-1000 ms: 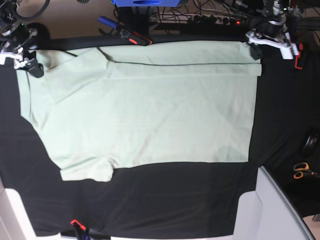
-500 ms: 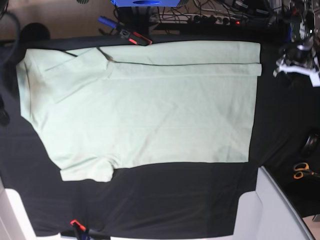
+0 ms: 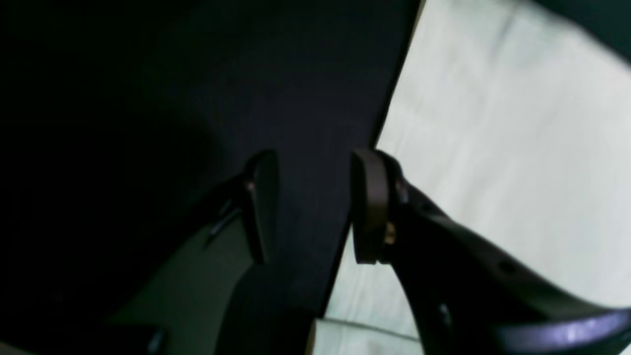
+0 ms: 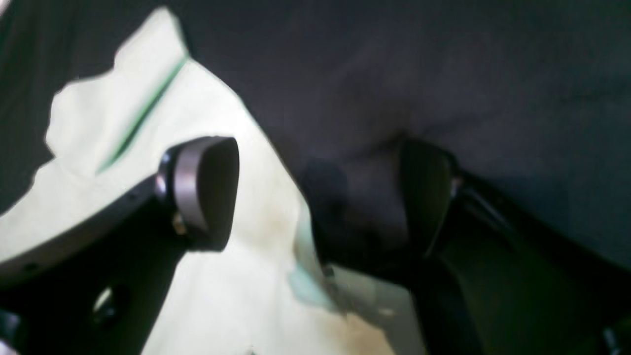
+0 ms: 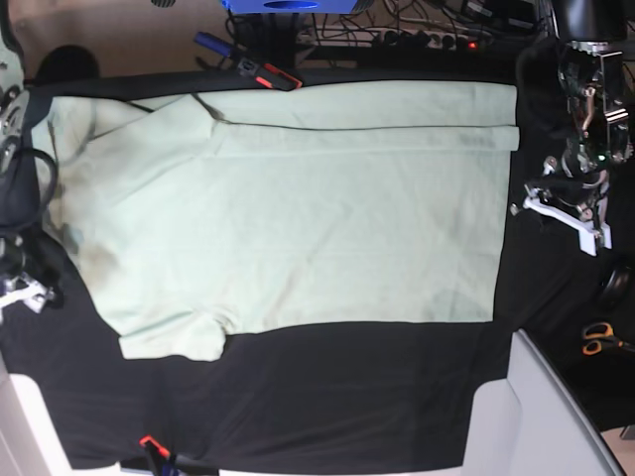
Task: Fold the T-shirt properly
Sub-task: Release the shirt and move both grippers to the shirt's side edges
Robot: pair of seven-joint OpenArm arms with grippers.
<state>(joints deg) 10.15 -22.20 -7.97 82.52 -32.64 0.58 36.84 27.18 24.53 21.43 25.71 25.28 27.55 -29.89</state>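
T-shirt (image 5: 288, 218) lies spread flat on the black table cover (image 5: 327, 397), filling the far and middle part of the surface. Its far long edge is already turned over in a narrow band running left to right; one sleeve (image 5: 174, 337) sticks out at near left. The near long edge lies single and unfolded.

Left gripper (image 5: 546, 203) hangs over bare black cover just off the shirt's right edge, roughly midway down it. Wrist view: fingers parted a moderate way, nothing between them, one finger (image 3: 367, 207) over the cloth's edge, the other over the cover.

Right gripper (image 5: 25, 288) sits at the left side beside the shirt's left edge, near the sleeve end. Wrist view: spread wide, empty, one finger (image 4: 204, 190) above pale fabric, the other above black cover, so it straddles the hem line.

Judgement: the far fold looks done and the arms are placed for the matching fold of the near side. Next move calls for each gripper to drop onto its edge, pinch a single layer, and carry the near edge over evenly.
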